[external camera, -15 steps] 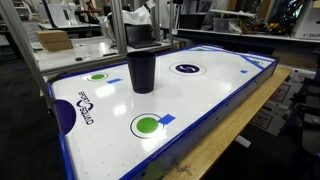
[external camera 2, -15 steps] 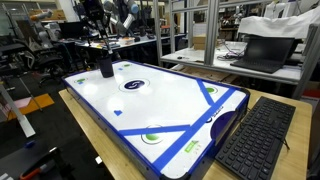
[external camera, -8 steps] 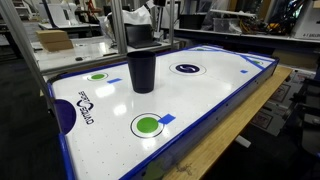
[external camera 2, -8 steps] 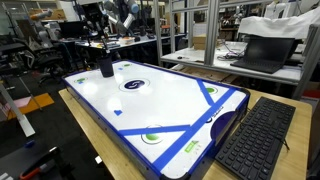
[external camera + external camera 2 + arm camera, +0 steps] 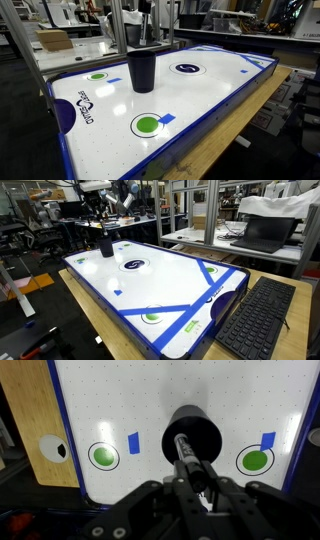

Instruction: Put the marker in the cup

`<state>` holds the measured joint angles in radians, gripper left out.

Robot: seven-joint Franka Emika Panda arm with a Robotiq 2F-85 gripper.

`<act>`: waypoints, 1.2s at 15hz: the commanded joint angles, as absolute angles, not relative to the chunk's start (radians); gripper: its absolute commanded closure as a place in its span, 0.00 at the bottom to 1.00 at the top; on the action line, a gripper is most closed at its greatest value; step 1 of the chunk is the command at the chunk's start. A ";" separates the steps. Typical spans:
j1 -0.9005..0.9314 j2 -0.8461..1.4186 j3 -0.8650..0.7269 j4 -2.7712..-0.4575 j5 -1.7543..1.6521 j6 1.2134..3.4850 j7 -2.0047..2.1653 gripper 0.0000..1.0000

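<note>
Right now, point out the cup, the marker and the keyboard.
cup [image 5: 142,72], in an exterior view, side wall.
marker [image 5: 187,458], wrist view, middle of its shaft.
keyboard [image 5: 255,318], in an exterior view, middle keys.

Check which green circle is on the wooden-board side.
The left green circle in the wrist view, beside the wooden board; the right green circle lies past the cup.

One cup [image 5: 205,422], one marker [image 5: 189,459] (thin, black), one air-hockey table [image 5: 170,280], one keyboard [image 5: 255,315], two green circles [image 5: 103,456] [image 5: 255,459] in wrist view.

White air-hockey table [image 5: 200,95], cup [image 5: 141,70] upright
</note>
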<state>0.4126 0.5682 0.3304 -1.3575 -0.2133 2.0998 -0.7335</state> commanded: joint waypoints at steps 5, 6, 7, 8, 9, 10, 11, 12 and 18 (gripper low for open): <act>0.436 0.686 0.334 -1.244 -0.205 2.010 -0.798 0.95; 0.438 0.697 0.333 -1.234 -0.205 2.004 -0.801 0.95; 0.441 0.709 0.331 -1.224 -0.206 1.995 -0.805 0.56; 0.442 0.716 0.331 -1.215 -0.207 1.986 -0.807 0.54; 0.443 0.723 0.330 -1.205 -0.206 1.975 -0.810 0.49; 0.444 0.730 0.330 -1.196 -0.205 1.968 -0.811 0.41; 0.445 0.732 0.330 -1.191 -0.204 1.962 -0.813 0.34; 0.446 0.737 0.329 -1.180 -0.204 1.953 -0.814 0.27; 0.423 0.711 0.335 -1.182 -0.197 1.908 -0.798 0.00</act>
